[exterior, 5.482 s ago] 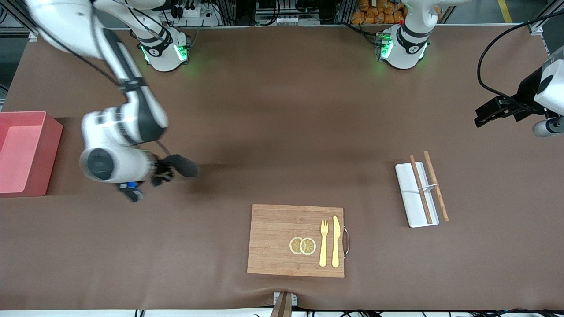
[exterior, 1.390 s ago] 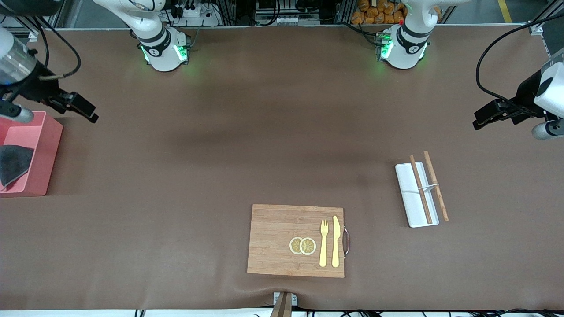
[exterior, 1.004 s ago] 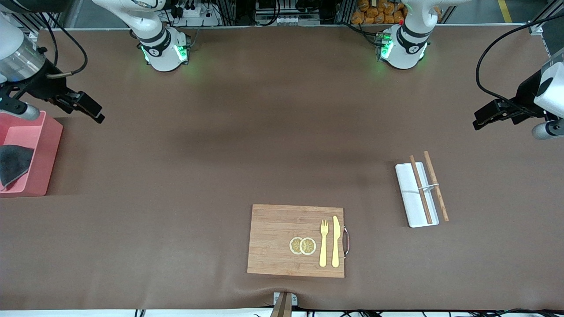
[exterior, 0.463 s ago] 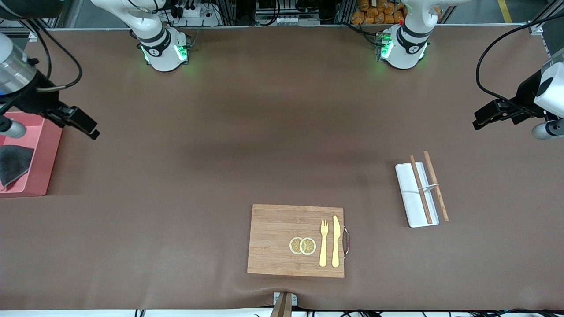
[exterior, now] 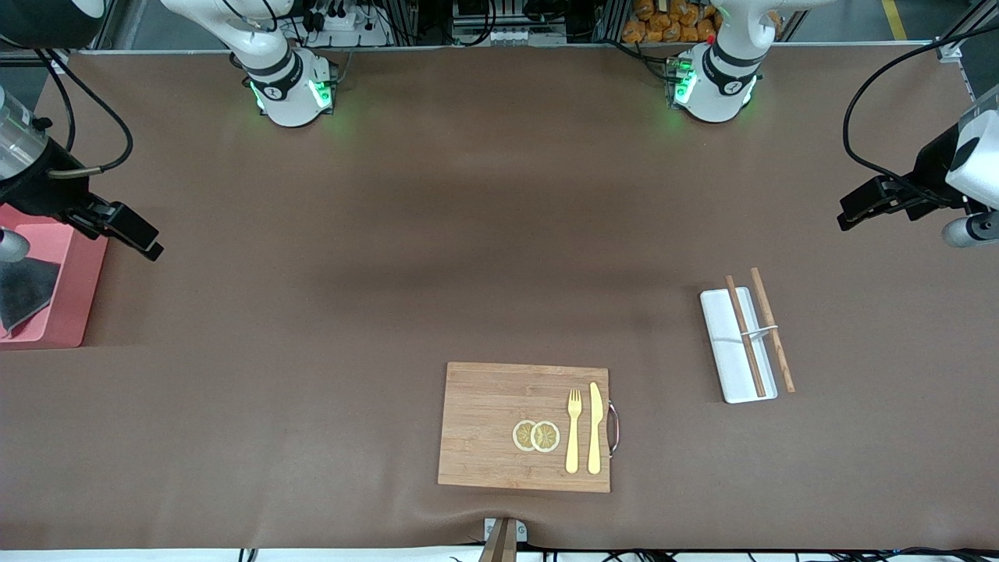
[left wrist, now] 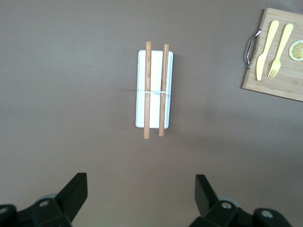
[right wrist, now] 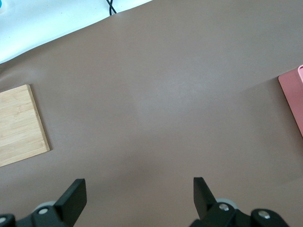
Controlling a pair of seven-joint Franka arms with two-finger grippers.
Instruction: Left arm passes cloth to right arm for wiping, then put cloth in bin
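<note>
Final step, seen with the board (exterior: 524,425) as landmark. The bin (exterior: 74,300) stands at the right arm's end of the table, well apart from the board and somewhat farther from the front camera than it. The cloth (exterior: 23,290) lies inside the bin, slumped against one wall, with nothing gripping it. The right gripper (exterior: 117,230) hangs in the air just beside the bin, on the side facing the board; its fingers (right wrist: 72,197) stand wide apart and empty, with only bare table (exterior: 437,234) between them in the right wrist view. Toward the left arm's end from the board, and slightly farther from the front camera, sits the tray (exterior: 735,345), two sticks (exterior: 759,332) laid along it. The left gripper (exterior: 862,204) waits high over the table near that end, farther from the board than the tray is; its fingers (left wrist: 73,191) are likewise spread and empty.

Judgement: passing, wiping and binning all appear done, since the cloth rests in the bin. The next move probably calls only for keeping the right arm where it is, already drawn up high over the table.
</note>
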